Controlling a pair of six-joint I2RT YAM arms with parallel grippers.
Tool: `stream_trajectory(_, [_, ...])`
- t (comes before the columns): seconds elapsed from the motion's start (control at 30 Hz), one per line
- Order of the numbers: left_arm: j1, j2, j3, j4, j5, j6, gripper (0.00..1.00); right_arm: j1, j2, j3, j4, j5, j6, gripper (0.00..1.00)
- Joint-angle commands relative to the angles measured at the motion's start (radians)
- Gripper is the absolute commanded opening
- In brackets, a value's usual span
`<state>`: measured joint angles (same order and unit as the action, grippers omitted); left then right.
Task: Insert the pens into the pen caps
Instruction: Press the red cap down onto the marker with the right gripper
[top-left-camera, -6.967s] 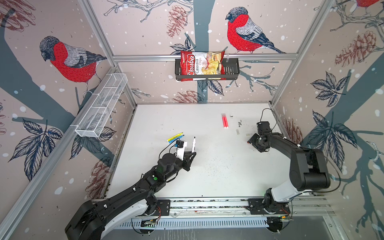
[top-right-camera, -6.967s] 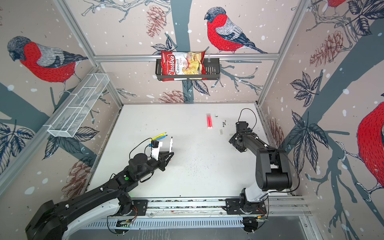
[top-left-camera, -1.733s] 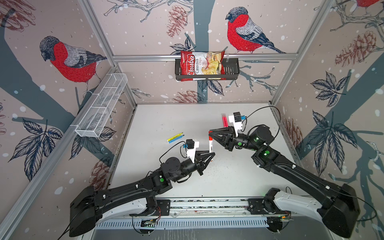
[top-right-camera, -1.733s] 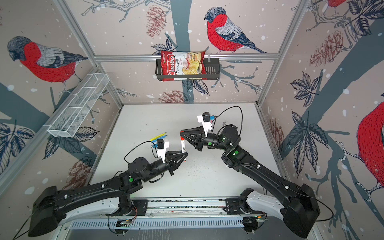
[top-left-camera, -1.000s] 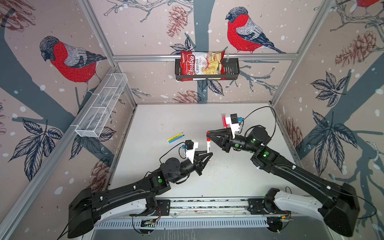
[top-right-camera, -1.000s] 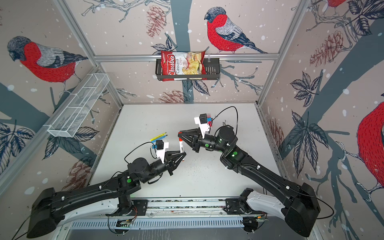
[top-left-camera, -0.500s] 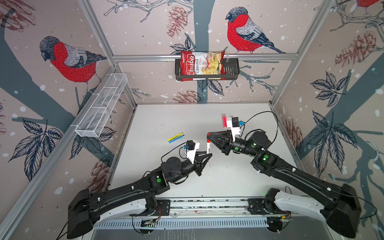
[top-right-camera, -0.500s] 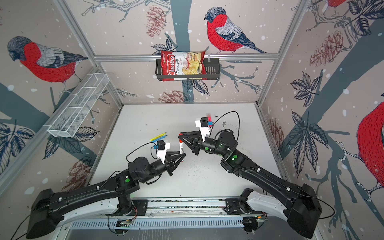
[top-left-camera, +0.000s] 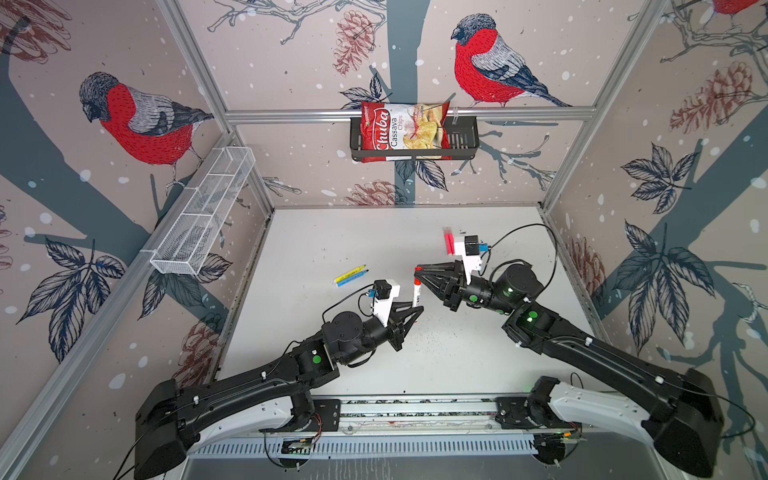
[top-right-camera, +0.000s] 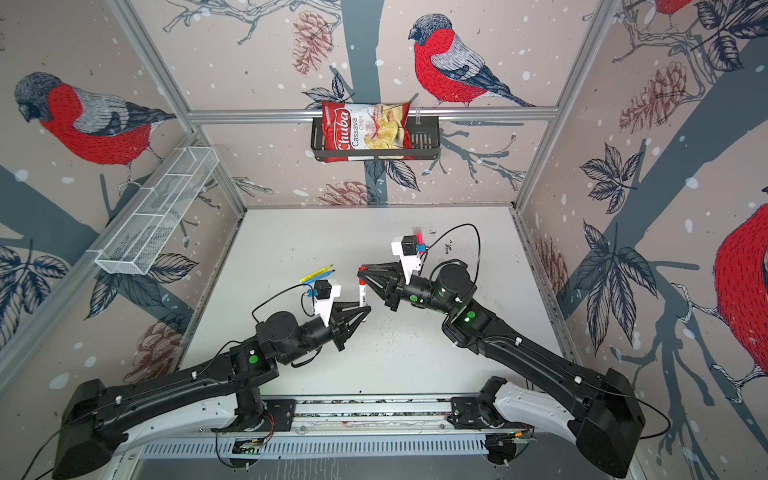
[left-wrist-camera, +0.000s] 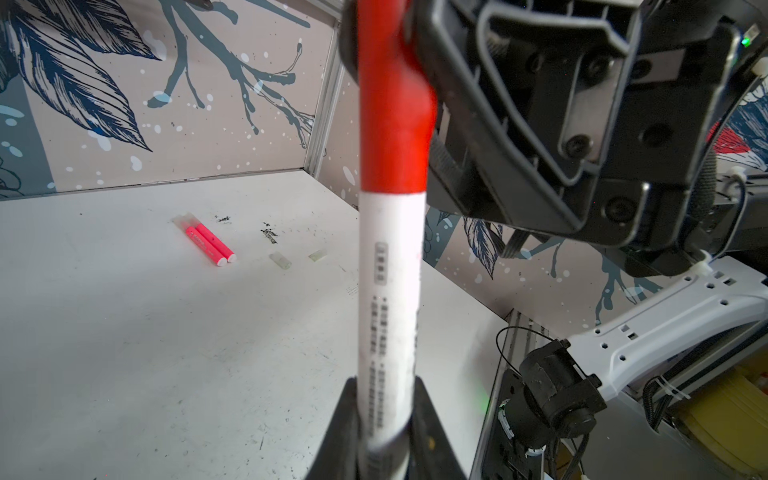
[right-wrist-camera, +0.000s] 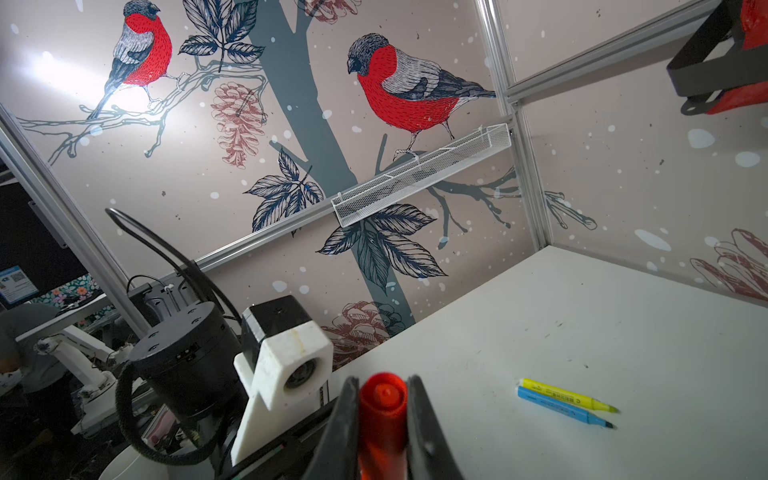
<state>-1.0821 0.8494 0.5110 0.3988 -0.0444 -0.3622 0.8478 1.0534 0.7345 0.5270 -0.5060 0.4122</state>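
In both top views a white-bodied pen (top-left-camera: 415, 293) (top-right-camera: 362, 296) stands upright over the middle of the table. My left gripper (top-left-camera: 416, 308) (top-right-camera: 365, 311) (left-wrist-camera: 386, 388) is shut on its lower end. A red pen cap (top-left-camera: 417, 274) (left-wrist-camera: 392, 104) (right-wrist-camera: 382, 401) sits on its upper end, in line with the white body (left-wrist-camera: 390, 299). My right gripper (top-left-camera: 418, 270) (top-right-camera: 360, 270) (right-wrist-camera: 382, 388) is shut on that cap. Yellow (top-left-camera: 350, 274) (right-wrist-camera: 561, 392) and blue (top-left-camera: 352, 281) (right-wrist-camera: 559, 410) pens lie together at the left. Two pink pens (top-left-camera: 448, 242) (left-wrist-camera: 210, 243) lie at the back.
Two loose clear caps (left-wrist-camera: 280, 261) (left-wrist-camera: 318, 254) lie near the pink pens by the right wall. A chip bag (top-left-camera: 401, 131) sits in a black basket on the back wall. A wire tray (top-left-camera: 203, 218) hangs on the left wall. Black specks dot the table.
Seven seconds ago the arms were apart, the left one holding the pen alone. Over the last second the right wrist has moved only slightly, its jaws staying at the pen's top.
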Motion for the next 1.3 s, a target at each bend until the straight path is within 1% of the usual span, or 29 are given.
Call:
stream_trajectory(0.0, [0.016, -0.023, 0.033, 0.326, 0.015, 0.016, 0.0, 0.008, 0.007, -0.017, -0.272, -0.177, -0.049, 0.0])
stream_trajectory(0.1, [0.041, -0.041, 0.011, 0.371, 0.069, -0.006, 0.0, 0.008, 0.016, -0.017, -0.26, -0.246, -0.057, 0.0])
stream_trajectory(0.2, [0.071, -0.062, -0.014, 0.403, 0.1, -0.033, 0.0, 0.008, 0.02, -0.012, -0.273, -0.243, -0.062, 0.0])
stream_trajectory(0.4, [0.076, -0.088, -0.012, 0.362, 0.061, -0.018, 0.0, 0.009, 0.047, 0.007, -0.299, -0.209, -0.059, 0.0])
stream_trajectory(0.63, [0.079, -0.126, -0.021, 0.379, 0.01, 0.003, 0.0, 0.017, 0.08, 0.002, -0.31, -0.169, -0.048, 0.0])
stream_trajectory(0.8, [0.081, -0.146, -0.018, 0.384, -0.004, 0.017, 0.0, 0.03, 0.077, -0.003, -0.317, -0.129, -0.041, 0.0])
stream_trajectory(0.93, [0.081, -0.139, -0.026, 0.368, -0.008, 0.032, 0.0, 0.034, 0.066, -0.004, -0.28, -0.147, -0.033, 0.0])
stream_trajectory(0.97, [0.081, -0.133, -0.038, 0.364, -0.007, 0.045, 0.0, 0.034, 0.063, -0.002, -0.267, -0.156, -0.034, 0.04])
stream_trajectory(1.0, [0.08, -0.12, -0.055, 0.351, -0.021, 0.056, 0.0, 0.033, 0.057, 0.007, -0.269, -0.162, -0.041, 0.14])
stream_trajectory(1.07, [0.08, -0.099, -0.082, 0.302, -0.045, 0.068, 0.0, 0.028, 0.034, 0.033, -0.288, -0.169, -0.064, 0.38])
stream_trajectory(1.1, [0.08, -0.092, -0.1, 0.289, -0.048, 0.06, 0.0, 0.021, 0.016, 0.046, -0.302, -0.169, -0.078, 0.55])
stream_trajectory(1.13, [0.081, -0.091, -0.123, 0.29, -0.048, 0.045, 0.0, 0.014, -0.004, 0.056, -0.311, -0.166, -0.088, 0.69])
stream_trajectory(1.17, [0.081, -0.096, -0.15, 0.303, -0.049, 0.028, 0.0, 0.004, -0.03, 0.063, -0.315, -0.169, -0.098, 0.74])
stream_trajectory(1.27, [0.081, -0.133, -0.211, 0.308, -0.065, -0.002, 0.0, -0.019, -0.109, 0.049, -0.299, -0.154, -0.104, 0.78])
